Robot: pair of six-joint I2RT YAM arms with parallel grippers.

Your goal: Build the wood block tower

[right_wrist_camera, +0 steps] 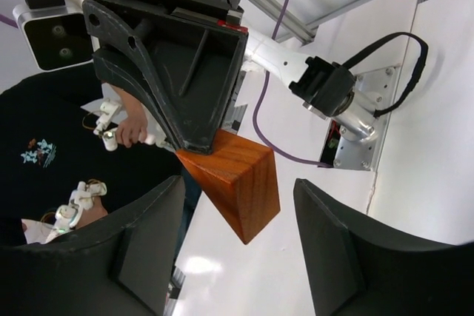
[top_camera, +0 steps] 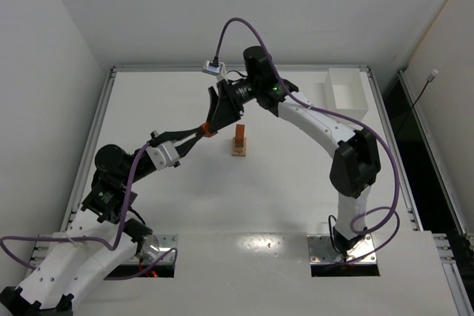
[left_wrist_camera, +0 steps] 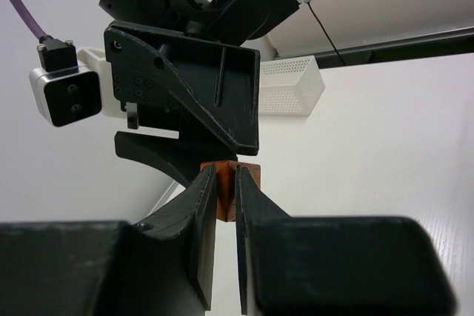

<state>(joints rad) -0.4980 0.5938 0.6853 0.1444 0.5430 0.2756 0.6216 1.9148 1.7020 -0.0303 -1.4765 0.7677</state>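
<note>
While the tower [top_camera: 238,146] stands on the table, the left gripper [top_camera: 204,131] clamps an orange block [right_wrist_camera: 241,183] aloft just left of it; the right gripper [top_camera: 216,119] stands open around that block. Little stacking remains.

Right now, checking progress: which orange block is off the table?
The orange block pinched in the left gripper, mid-air inside the open right gripper; the other orange block stands on a tan block.
</note>
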